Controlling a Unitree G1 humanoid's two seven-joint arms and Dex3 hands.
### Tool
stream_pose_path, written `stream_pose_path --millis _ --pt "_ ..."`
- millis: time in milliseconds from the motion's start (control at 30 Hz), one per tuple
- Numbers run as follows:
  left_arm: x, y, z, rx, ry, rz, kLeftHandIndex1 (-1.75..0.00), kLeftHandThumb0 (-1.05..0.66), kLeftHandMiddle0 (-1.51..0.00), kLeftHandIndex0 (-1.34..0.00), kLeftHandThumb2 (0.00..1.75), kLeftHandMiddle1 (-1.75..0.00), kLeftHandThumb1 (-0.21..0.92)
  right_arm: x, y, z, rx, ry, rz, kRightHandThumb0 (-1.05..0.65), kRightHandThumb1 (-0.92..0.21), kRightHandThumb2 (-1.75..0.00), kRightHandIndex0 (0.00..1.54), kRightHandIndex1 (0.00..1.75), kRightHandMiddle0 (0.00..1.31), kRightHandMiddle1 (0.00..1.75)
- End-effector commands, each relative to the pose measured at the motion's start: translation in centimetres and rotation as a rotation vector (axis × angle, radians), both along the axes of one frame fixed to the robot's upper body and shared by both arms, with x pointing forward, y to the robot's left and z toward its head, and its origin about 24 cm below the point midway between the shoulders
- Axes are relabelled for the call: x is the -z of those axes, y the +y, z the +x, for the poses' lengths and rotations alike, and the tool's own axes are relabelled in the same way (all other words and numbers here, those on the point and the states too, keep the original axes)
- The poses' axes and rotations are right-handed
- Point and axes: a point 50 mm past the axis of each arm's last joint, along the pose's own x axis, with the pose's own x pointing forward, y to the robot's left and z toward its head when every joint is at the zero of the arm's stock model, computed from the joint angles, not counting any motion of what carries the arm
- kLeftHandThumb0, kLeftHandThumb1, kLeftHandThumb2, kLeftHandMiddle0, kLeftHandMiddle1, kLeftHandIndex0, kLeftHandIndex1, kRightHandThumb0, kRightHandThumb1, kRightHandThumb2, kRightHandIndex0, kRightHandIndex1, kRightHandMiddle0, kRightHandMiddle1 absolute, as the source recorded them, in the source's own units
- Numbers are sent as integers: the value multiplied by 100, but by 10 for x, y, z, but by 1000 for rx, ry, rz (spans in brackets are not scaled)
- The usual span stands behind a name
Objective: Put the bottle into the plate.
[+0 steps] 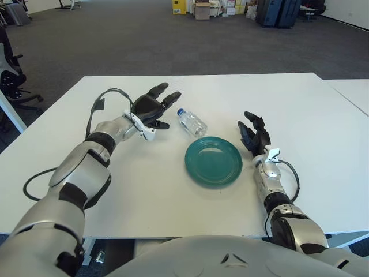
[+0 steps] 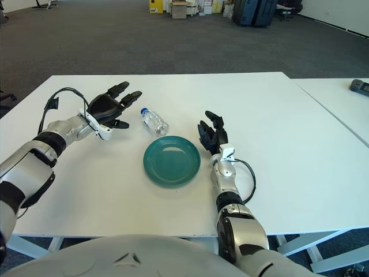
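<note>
The bottle (image 1: 191,122) lies on its side on the white table (image 1: 144,190), clear-bodied with a blue cap pointing away and to the left. It sits just beyond the upper left rim of the green plate (image 1: 213,161), near it but not inside it; whether the two touch cannot be told. The plate holds nothing.

The left hand (image 1: 151,108) is raised over the table just left of the bottle, fingers spread and extended toward the cap, gripping nothing. A small gap shows between fingertips and bottle. A black cable (image 1: 109,95) loops from the left wrist along the forearm.

The right hand (image 1: 254,137) shows just right of the plate, fingers loosely spread and empty.

Nothing stands between the bottle and the plate. A dark object (image 2: 360,86) lies on the neighbouring table at far right. Boxes and cases (image 1: 277,11) stand on the carpet at the far wall.
</note>
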Motion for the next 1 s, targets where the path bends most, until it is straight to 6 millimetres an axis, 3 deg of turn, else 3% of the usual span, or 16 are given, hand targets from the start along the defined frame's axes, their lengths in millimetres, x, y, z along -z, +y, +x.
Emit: stream_pose_path --millis 0,533,967 --pt "-7 -4 6 16 -17 47 -10 -105 0 0 60 0 92 20 3 -16 8 104 20 -68 -92 -42 42 0 0 76" --pt "-13 -31 11 106 -39 95 -23 -105 -6 0 56 -2 92 19 1 -16 21 103 6 -68 -92 -43 40 0 0 76" --pt "-17 -58 13 117 89 20 -55 -105 -24 0 39 -7 92 18 2 -17 32 99 6 -69 -92 -43 41 1 0 77"
